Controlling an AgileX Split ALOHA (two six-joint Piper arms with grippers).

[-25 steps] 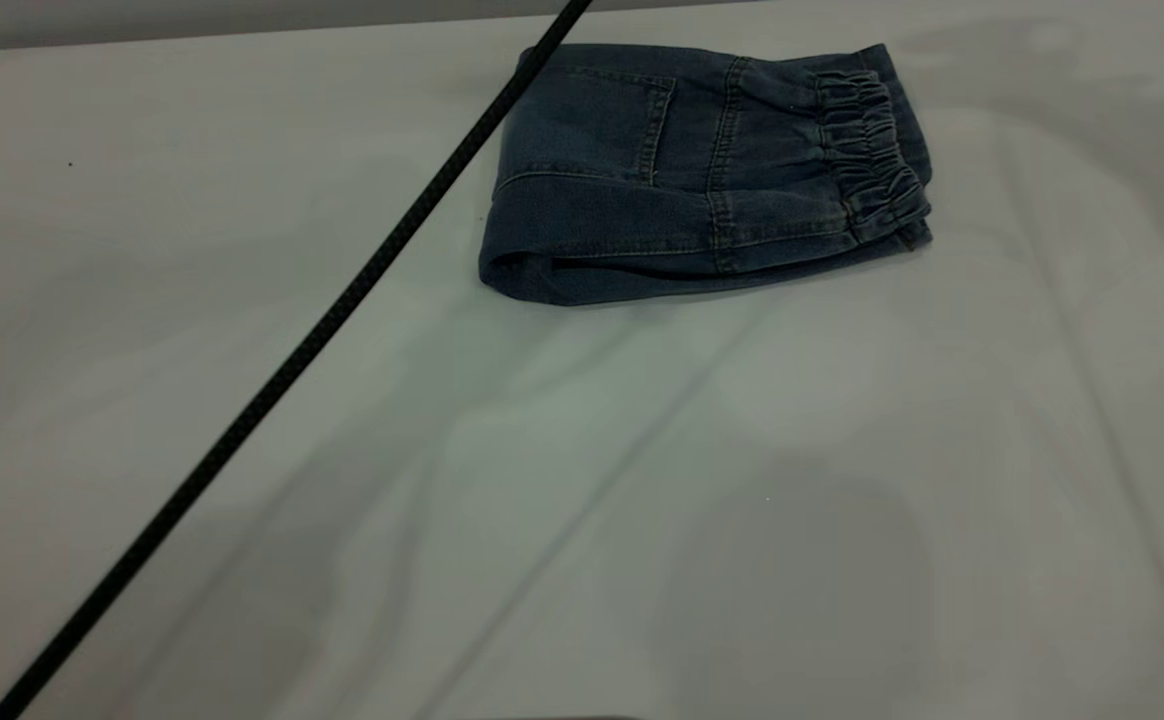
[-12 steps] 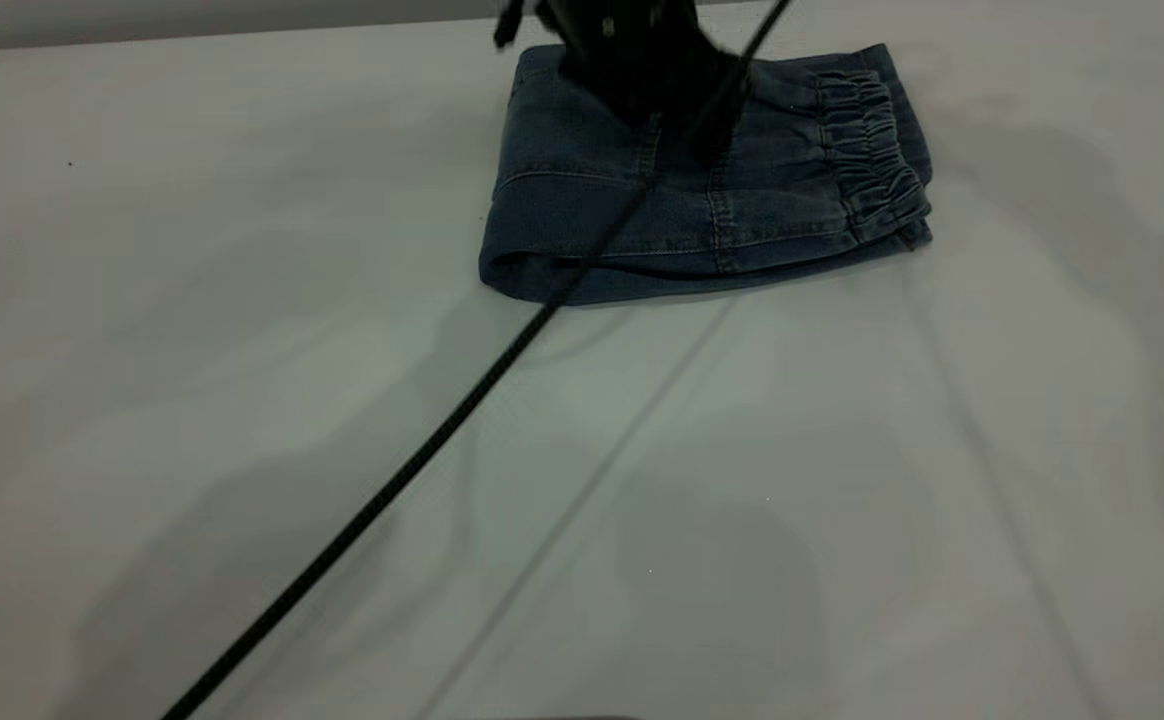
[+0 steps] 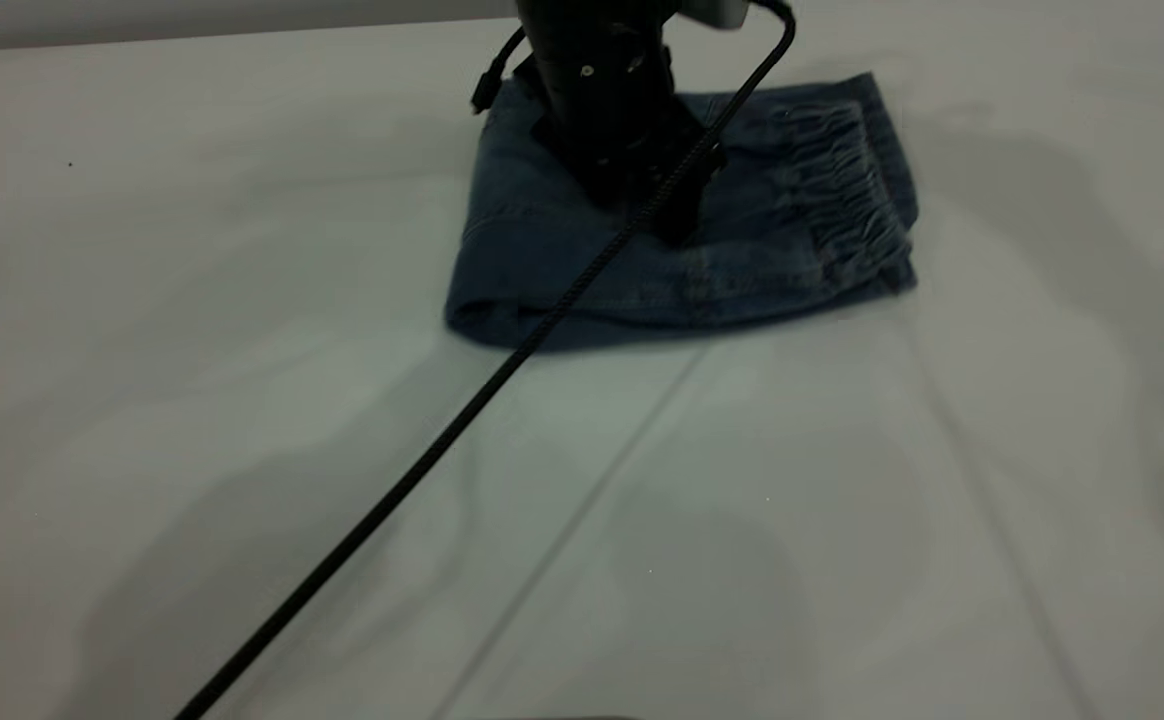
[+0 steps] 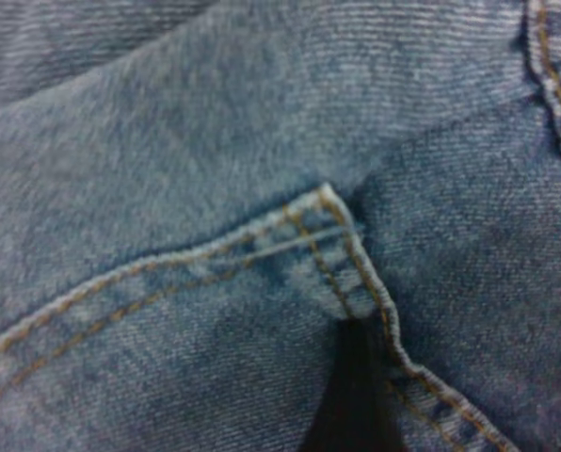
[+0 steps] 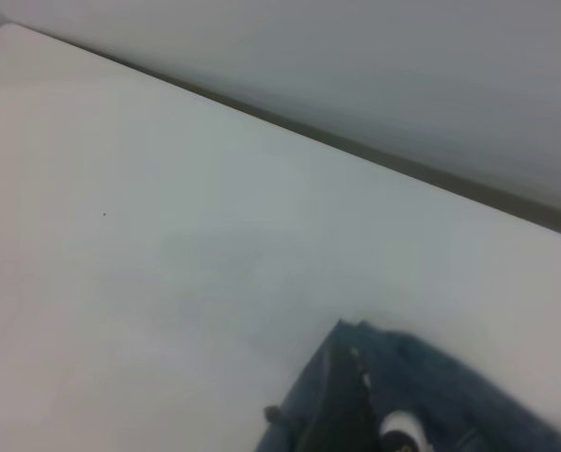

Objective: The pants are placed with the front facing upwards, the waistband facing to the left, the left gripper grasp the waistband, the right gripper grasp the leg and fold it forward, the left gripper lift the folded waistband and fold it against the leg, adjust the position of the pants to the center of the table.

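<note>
The folded blue denim pants [image 3: 792, 240] lie at the far middle of the table, with the gathered waistband [image 3: 857, 200] at their right end. My left gripper [image 3: 657, 215] has come down from above and presses on top of the fold. In the left wrist view the denim [image 4: 168, 188] with orange stitching fills the picture, and a dark part of the gripper [image 4: 351, 405] lies against a pocket seam. The right wrist view shows the pants [image 5: 469, 395] at its lower edge with the left arm [image 5: 342, 405] on them. My right gripper is out of view.
A black braided cable [image 3: 422, 460] runs from the left arm across the pants to the table's near left. The table has a pale smooth top [image 3: 242, 250], with bare table on every side of the pants. A wall edge [image 5: 356, 141] lies behind.
The left gripper has come down onto the pants. The pants have slid toward the near side and a little left. The cable has swung right.
</note>
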